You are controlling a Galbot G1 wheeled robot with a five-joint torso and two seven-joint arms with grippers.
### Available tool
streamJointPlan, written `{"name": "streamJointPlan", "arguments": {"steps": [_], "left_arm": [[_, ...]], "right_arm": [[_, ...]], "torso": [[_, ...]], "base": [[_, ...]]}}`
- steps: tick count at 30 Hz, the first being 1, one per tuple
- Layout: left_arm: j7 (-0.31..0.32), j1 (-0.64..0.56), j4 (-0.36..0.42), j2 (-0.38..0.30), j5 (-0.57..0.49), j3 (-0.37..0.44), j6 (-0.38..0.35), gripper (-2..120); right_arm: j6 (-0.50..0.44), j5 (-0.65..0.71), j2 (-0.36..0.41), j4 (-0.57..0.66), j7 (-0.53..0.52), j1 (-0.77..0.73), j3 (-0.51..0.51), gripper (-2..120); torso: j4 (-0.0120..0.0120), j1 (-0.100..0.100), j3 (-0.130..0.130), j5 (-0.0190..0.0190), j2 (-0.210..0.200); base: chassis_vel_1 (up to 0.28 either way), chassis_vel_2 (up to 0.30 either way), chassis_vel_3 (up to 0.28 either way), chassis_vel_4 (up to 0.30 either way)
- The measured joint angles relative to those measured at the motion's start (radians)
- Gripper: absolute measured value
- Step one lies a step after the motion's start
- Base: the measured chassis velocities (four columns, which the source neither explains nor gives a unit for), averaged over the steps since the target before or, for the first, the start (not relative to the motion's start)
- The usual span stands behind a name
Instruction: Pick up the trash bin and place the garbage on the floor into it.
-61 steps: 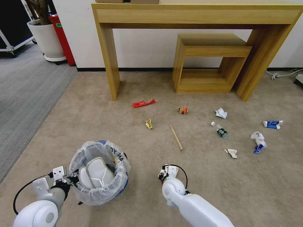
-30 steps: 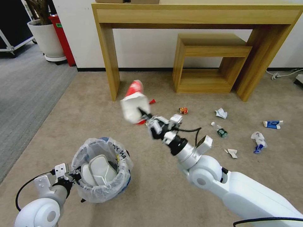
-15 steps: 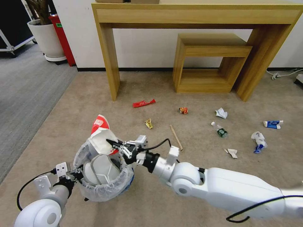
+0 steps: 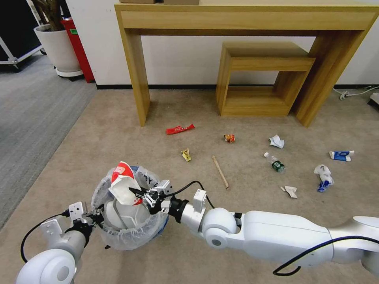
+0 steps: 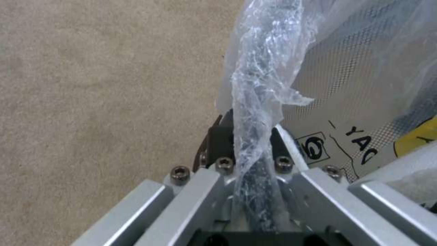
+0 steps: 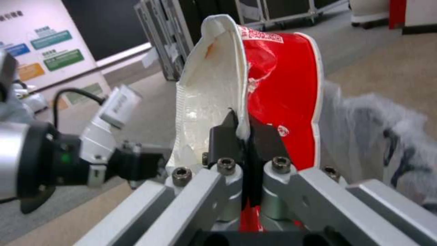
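Wrapper [image 4: 123, 184] over trash bin [image 4: 130, 232]

The wooden desk [image 4: 244, 17] is cut off by the head view's top edge, its top surface out of frame. At upper left, the potted plant [image 4: 57, 43] loses its foliage to the edge. The trash bin [image 4: 128, 221] hides its blue wall behind the plastic liner [image 4: 118, 240]. The lettering on the small wrappers [image 4: 229, 138] is too small to read.

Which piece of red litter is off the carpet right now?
The red-and-white wrapper, pinched in the right end effector above the trash bin; the long red wrapper lies on carpet.
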State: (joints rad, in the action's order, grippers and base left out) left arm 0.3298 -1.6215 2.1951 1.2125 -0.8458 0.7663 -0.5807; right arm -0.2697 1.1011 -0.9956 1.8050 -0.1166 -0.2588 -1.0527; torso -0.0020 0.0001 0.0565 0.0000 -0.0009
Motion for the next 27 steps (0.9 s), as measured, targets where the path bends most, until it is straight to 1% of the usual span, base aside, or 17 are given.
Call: {"name": "streamJointPlan", "arguments": {"steps": [14, 15, 16, 17, 20, 21, 23, 24, 25, 26, 27], "left_arm": [[-0.003, -0.003, 0.008, 0.003, -0.001, 0.000, 0.003, 1], [-0.003, -0.003, 0.006, 0.003, -0.001, -0.001, 0.003, 1], [-0.003, -0.003, 0.004, 0.003, 0.000, -0.001, 0.004, 1], [-0.003, -0.003, 0.004, 0.003, 0.000, -0.001, 0.004, 1], [-0.003, -0.001, -0.002, 0.003, 0.002, -0.002, 0.004, 1], [-0.003, -0.001, -0.002, 0.003, 0.002, -0.002, 0.004, 1], [-0.003, 0.002, -0.006, 0.003, 0.003, -0.006, 0.004, 1], [-0.004, 0.002, -0.008, 0.004, 0.004, -0.007, 0.004, 1], [-0.004, 0.003, -0.009, 0.004, 0.005, -0.009, 0.004, 1], [-0.004, 0.003, -0.009, 0.004, 0.005, -0.009, 0.004, 1], [-0.004, 0.004, -0.011, 0.004, 0.006, -0.009, 0.004, 1]], "right_arm": [[0.036, -0.018, -0.031, -0.062, -0.060, -0.007, -0.032, 0], [0.039, -0.018, -0.031, -0.062, -0.064, -0.011, -0.032, 3], [0.039, -0.018, -0.029, -0.060, -0.067, -0.013, -0.032, 7], [0.039, -0.018, -0.029, -0.060, -0.067, -0.013, -0.032, 7], [0.039, -0.021, -0.023, -0.049, -0.068, -0.015, -0.028, 21], [0.039, -0.021, -0.023, -0.049, -0.068, -0.015, -0.028, 21], [0.039, -0.021, -0.016, -0.041, -0.068, -0.018, -0.024, 31], [0.039, -0.021, -0.013, -0.037, -0.069, -0.020, -0.022, 34], [0.039, -0.023, -0.009, -0.031, -0.069, -0.022, -0.021, 41], [0.039, -0.023, -0.009, -0.031, -0.069, -0.022, -0.021, 41], [0.038, -0.025, -0.006, -0.027, -0.069, -0.025, -0.020, 45]], "torso": [[0.0000, 0.000, 0.000, 0.0000, 0.000], [0.0000, 0.000, 0.000, 0.0000, 0.000], [0.0000, 0.000, 0.000, 0.0000, 0.000], [0.0000, 0.000, 0.000, 0.0000, 0.000], [0.0000, 0.000, 0.000, 0.0000, 0.000], [0.0000, 0.000, 0.000, 0.0000, 0.000], [0.0000, 0.000, 0.000, 0.0000, 0.000], [0.0000, 0.000, 0.000, 0.0000, 0.000], [0.0000, 0.000, 0.000, 0.0000, 0.000], [0.0000, 0.000, 0.000, 0.0000, 0.000], [0.0000, 0.000, 0.000, 0.0000, 0.000]], "base": [[0.000, 0.000, 0.000, 0.000], [0.000, 0.000, 0.000, 0.000], [0.000, 0.000, 0.000, 0.000], [0.000, 0.000, 0.000, 0.000], [0.000, 0.000, 0.000, 0.000], [0.000, 0.000, 0.000, 0.000], [0.000, 0.000, 0.000, 0.000], [0.000, 0.000, 0.000, 0.000], [0.000, 0.000, 0.000, 0.000], [0.000, 0.000, 0.000, 0.000], [0.000, 0.000, 0.000, 0.000]]}}
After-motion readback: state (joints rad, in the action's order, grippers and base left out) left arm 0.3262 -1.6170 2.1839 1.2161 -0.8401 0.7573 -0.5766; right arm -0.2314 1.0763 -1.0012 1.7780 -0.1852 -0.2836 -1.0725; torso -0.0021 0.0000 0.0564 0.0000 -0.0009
